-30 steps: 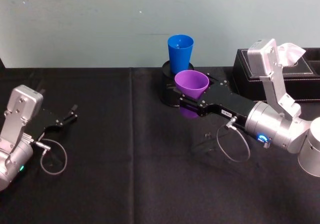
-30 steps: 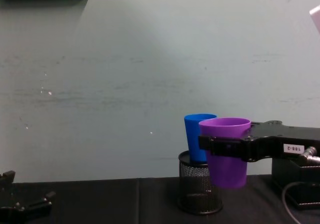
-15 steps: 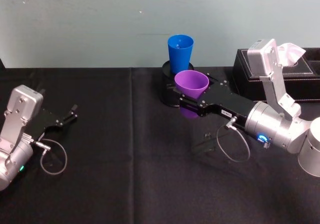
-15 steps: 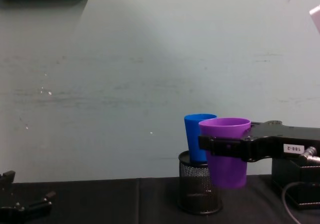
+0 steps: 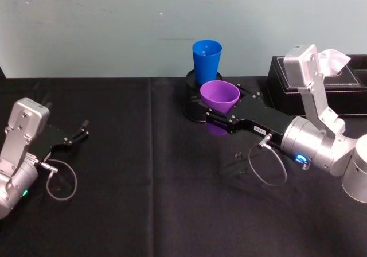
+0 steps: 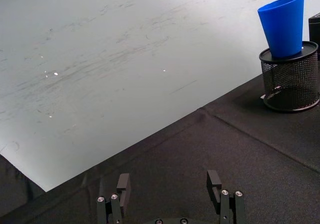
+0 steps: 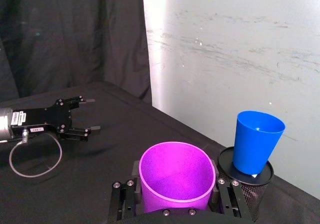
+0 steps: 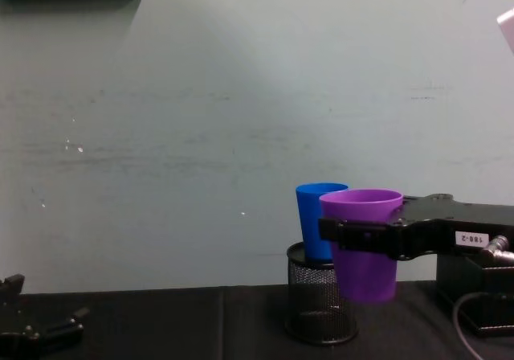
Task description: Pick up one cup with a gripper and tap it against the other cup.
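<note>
Purple cup (image 5: 219, 95) stays clamped in the fingers of the right gripper (image 8: 357, 233), just short of the blue cup (image 5: 206, 59), so the tap seems pending; left gripper (image 6: 168, 181) idles open-fingered, far left.

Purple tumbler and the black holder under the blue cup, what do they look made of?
The purple tapered tumbler looks like thin plastic: smooth, evenly coloured, glowing slightly inside. The black cylindrical holder looks like wire mesh, probably metal: a fine see-through grid wall.
</note>
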You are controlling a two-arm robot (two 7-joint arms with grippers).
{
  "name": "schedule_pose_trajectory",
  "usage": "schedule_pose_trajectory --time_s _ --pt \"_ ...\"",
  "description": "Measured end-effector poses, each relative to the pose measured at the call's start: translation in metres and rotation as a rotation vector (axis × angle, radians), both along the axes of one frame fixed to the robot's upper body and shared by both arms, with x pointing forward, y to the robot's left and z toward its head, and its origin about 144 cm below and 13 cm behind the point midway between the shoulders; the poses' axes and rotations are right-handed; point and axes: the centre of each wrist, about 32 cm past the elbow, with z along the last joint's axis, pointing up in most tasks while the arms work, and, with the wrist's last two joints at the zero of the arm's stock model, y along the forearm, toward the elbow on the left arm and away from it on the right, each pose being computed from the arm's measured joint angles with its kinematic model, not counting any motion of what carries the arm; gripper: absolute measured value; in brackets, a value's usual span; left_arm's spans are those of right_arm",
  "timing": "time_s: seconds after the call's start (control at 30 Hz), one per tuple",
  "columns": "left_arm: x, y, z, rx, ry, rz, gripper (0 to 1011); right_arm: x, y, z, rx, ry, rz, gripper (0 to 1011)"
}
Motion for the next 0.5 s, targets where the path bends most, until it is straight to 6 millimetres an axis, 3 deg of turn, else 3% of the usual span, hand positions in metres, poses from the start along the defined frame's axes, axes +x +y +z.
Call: schedule_pose_trajectory --time_s 0.5 --pt "0.0000 0.0000 0.0000 0.000 0.000 0.000 1000 0.0000 0.0000 0.0000 0.000 0.000 0.000 741"
